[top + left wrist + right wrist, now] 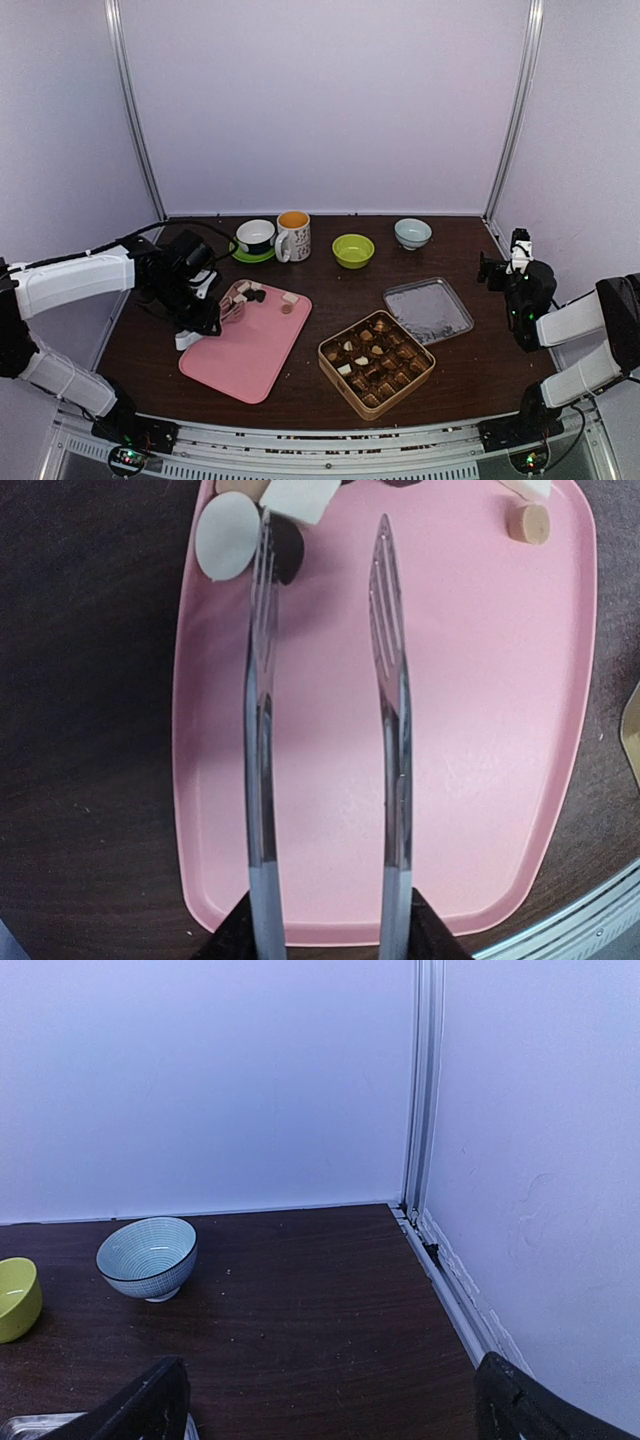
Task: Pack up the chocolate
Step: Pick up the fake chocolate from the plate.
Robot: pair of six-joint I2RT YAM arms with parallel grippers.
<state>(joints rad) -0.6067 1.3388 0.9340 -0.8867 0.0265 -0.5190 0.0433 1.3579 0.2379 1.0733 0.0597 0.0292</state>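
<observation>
Several chocolate pieces (254, 291) lie at the far end of a pink tray (245, 355). Close up they are a white round (228, 535), a dark piece (289, 546) and a tan one (528, 522). My left gripper (330, 938) holds metal tongs (385, 680), seen from above (234, 301). The tong tips stand apart over the pink tray (470, 730), the left tip at the dark piece, with nothing between them. A gold tin (376, 362) holds many more chocolates. My right gripper (335, 1422) hangs open at the right table edge (512, 262), holding nothing.
The tin's lid (428, 309) lies upside down right of the tin. Along the back stand a cup (256, 237) on a green saucer, a mug (293, 236), a green bowl (353, 250) and a blue bowl (148, 1257). Walls close in the table.
</observation>
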